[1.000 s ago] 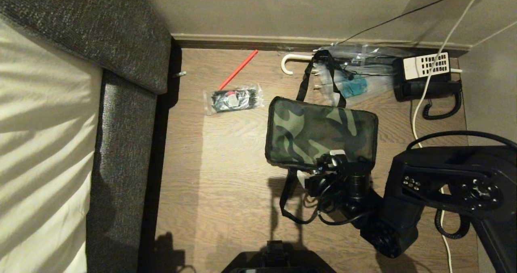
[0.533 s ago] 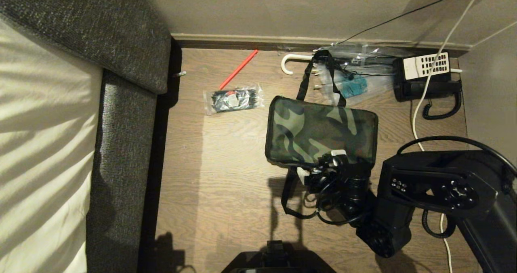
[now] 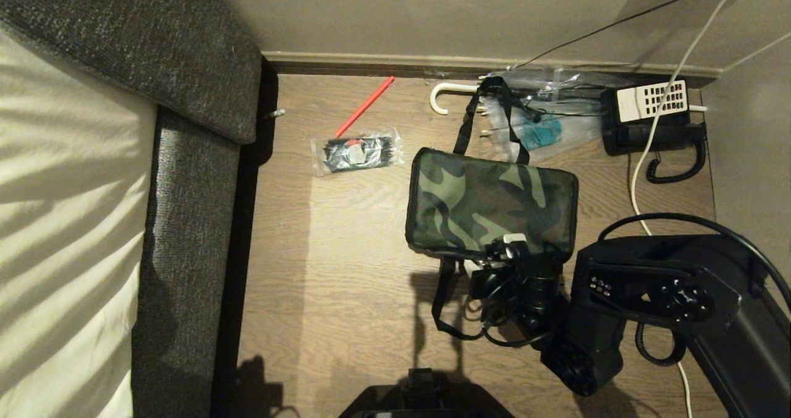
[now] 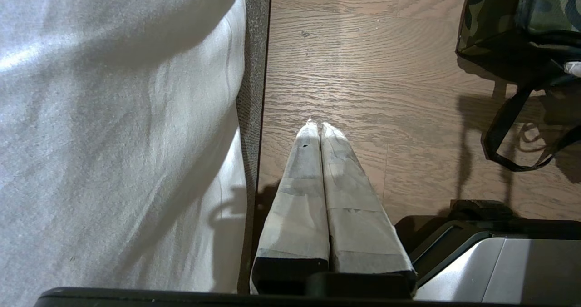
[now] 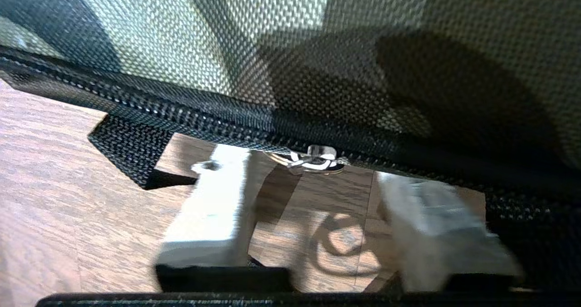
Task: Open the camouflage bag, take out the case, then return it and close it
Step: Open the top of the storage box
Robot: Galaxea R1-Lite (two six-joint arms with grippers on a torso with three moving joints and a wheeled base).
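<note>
- My right gripper sits low at the near long edge of the camouflage bag, its pale fingers apart with a gap of bare floor between them.
- A small metal zipper pull lies in that gap, just off the bag's black zip edge; neither finger touches it that I can see.
- In the head view the same gripper meets the bag's near edge, toward its right half.
- The bag lies flat and shut on the wooden floor, its long axis running left to right across my view, slightly tilted so the right end sits nearer to me.
- One black strap handle loops off the near side onto the floor beside my gripper; the other strap trails off the far side toward the wall.
- The case is not visible anywhere.
- My left gripper hangs parked over the floor beside the bed, its taped fingers pressed together, holding nothing.
- Farther out: a clear packet of black items and a red stick to the bag's left, a black telephone at the far right by the wall.
</note>
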